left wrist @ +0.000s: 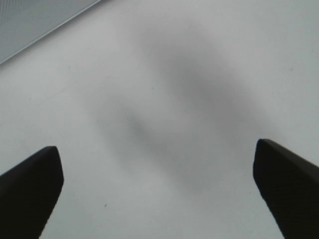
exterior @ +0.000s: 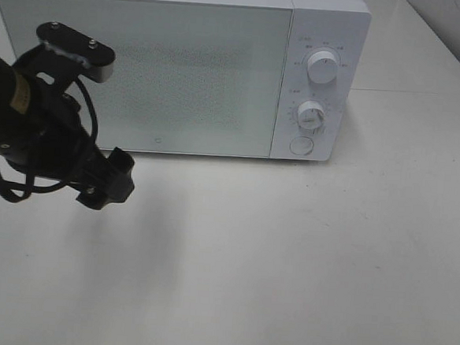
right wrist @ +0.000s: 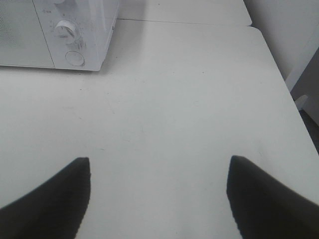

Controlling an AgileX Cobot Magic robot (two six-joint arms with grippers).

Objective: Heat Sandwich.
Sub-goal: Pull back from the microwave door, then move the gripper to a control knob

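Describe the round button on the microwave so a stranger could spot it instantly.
Find the white microwave at the back of the table. On its control panel, right of the door, three round controls form a column. The button is the lowest: flat and plain, whereas the upper knob and lower knob stick out, ringed by printed scales.

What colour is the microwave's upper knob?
The upper knob is white; best seen in the exterior high view.

The microwave [exterior: 327, 21] is white; its door [exterior: 181, 74] is pale grey-green with a fine speckled mesh. The upper dial [exterior: 324, 66], lower dial [exterior: 311, 113] and round button [exterior: 300, 146] beside the door are white. The desk [exterior: 287, 263] before the microwave is plain off-white. The left tool [left wrist: 155, 146] and right tool [right wrist: 159, 159] are black.
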